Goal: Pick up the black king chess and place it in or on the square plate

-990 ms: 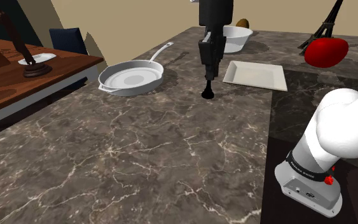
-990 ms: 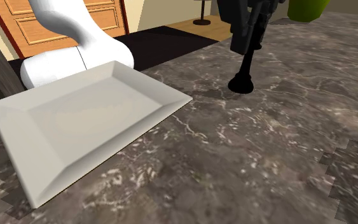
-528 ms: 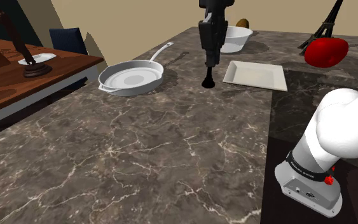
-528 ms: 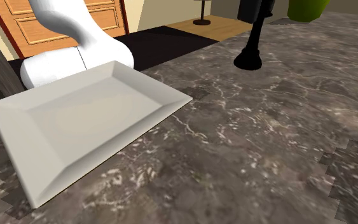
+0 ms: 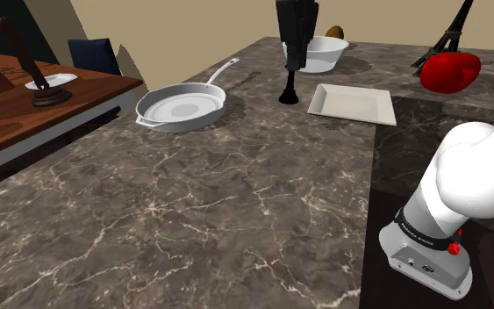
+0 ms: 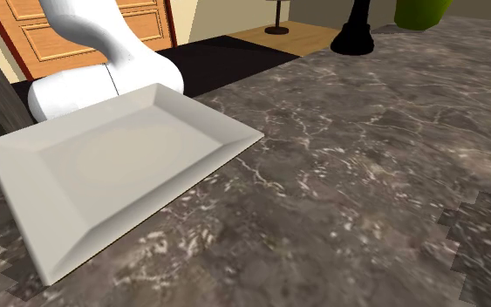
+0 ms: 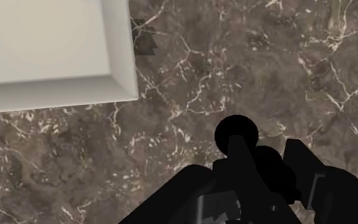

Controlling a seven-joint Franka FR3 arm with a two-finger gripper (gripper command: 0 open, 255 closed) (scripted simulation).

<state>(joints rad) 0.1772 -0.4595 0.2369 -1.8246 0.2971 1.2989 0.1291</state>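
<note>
The black king chess piece (image 5: 289, 89) hangs upright above the dark marble counter, with my black gripper (image 5: 294, 61) shut on its upper part. It is just to the shoulder view's left of the white square plate (image 5: 352, 104), which lies flat and holds nothing. In the second exterior view the king's round base (image 6: 353, 37) floats beyond the plate (image 6: 112, 170). Along the gripper (image 7: 255, 170) in the wrist view, the king's base (image 7: 236, 133) shows over bare marble, beside the plate's corner (image 7: 50, 51).
A white frying pan (image 5: 182, 107) lies to the shoulder view's left of the king, and a white bowl (image 5: 325, 54) stands behind the gripper. A red object (image 5: 449, 72) and a dark tower figure (image 5: 451, 31) are at the far right. A wooden table (image 5: 25, 101) stands at the left.
My gripper has risen with the king in it: the piece has left the counter and drifted slightly towards the plate in the shoulder view.
</note>
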